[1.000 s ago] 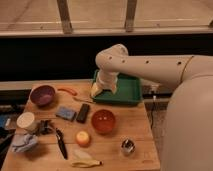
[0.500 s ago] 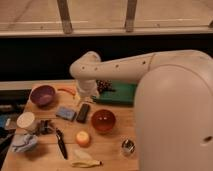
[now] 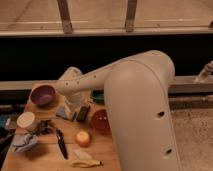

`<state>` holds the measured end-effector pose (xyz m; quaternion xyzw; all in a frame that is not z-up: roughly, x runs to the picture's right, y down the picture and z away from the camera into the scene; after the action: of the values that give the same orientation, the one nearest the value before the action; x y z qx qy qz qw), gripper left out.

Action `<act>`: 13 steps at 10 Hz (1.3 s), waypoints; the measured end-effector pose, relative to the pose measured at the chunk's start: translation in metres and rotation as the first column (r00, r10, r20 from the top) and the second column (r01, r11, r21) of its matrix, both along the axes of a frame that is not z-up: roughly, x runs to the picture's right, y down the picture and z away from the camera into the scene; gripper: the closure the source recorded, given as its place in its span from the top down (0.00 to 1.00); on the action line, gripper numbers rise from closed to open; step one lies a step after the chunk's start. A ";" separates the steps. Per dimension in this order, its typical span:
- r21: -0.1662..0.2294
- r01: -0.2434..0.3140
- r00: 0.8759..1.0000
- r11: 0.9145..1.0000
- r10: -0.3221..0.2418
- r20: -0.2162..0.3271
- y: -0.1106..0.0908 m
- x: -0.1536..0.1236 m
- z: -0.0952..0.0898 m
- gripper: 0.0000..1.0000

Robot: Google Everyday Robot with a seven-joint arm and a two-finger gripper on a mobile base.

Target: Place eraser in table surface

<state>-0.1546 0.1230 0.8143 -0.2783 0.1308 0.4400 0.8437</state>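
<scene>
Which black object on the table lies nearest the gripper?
The small flat eraser, just beside the gripper, between the blue sponge and the red bowl; the long knife lies farther forward.

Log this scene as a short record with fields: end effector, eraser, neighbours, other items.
end effector: open, low over the table surface, just left of the eraser
eraser: lying on the table surface, not gripped
neighbours: blue sponge to its left, red bowl to its right
other items: purple bowl, knife, orange fruit
</scene>
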 end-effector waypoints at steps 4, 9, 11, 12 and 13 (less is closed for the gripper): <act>-0.005 -0.036 0.996 0.999 0.035 -0.083 -0.015 0.016 0.029 0.67; -0.062 -0.083 0.986 0.995 0.073 -0.149 -0.001 0.026 0.058 0.67; -0.062 -0.083 0.986 0.995 0.073 -0.149 -0.001 0.026 0.058 0.67; -0.062 -0.083 0.986 0.995 0.073 -0.148 -0.001 0.025 0.057 0.67; -0.067 -0.092 0.986 0.994 0.082 -0.143 -0.002 0.024 0.058 0.67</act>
<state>-0.1305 0.1208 0.8726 -0.2828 0.1935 0.4896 0.8018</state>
